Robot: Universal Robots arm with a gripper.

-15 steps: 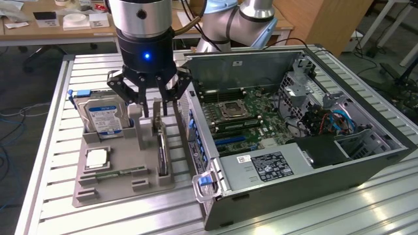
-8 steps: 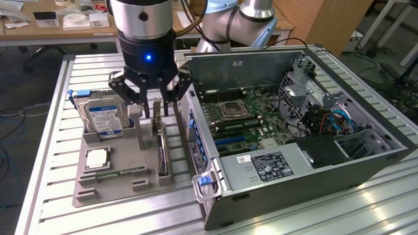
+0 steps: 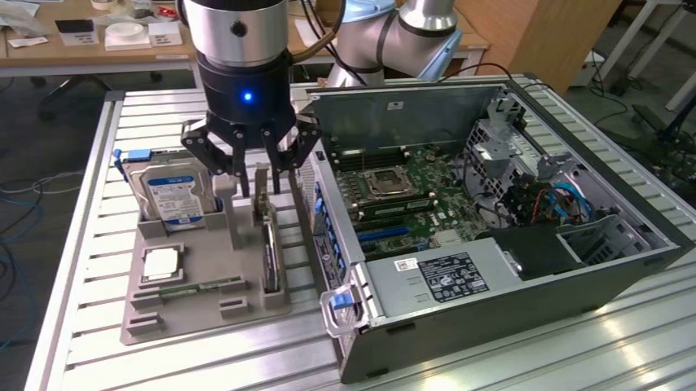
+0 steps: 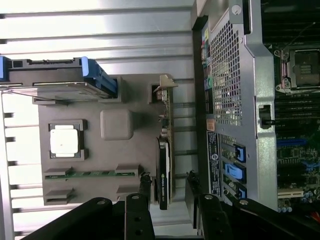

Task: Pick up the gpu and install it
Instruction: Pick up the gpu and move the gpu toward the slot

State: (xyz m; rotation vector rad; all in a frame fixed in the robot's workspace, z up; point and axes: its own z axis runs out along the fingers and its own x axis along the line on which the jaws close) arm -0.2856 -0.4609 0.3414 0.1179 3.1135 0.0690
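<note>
The gpu (image 3: 267,240) is a thin dark card standing on edge in a slot of the grey holder tray (image 3: 185,305), beside the open computer case (image 3: 490,204). In the wrist view the gpu (image 4: 164,160) shows its black cooler and, at its far end, the silver bracket. My gripper (image 3: 257,173) hangs just above the card's middle. It is open, with one finger on each side of the card's top edge. The black fingertips (image 4: 145,182) flank the card in the wrist view, where my gripper (image 4: 168,184) holds nothing.
On the tray stand a silver hard drive (image 3: 169,195) with a blue-white label, a square processor (image 3: 161,262) and a green memory stick (image 3: 201,285). The case lies open, its motherboard (image 3: 403,195) facing up, close to the tray's right side in the exterior view. Everything rests on a slatted aluminium table (image 3: 87,244).
</note>
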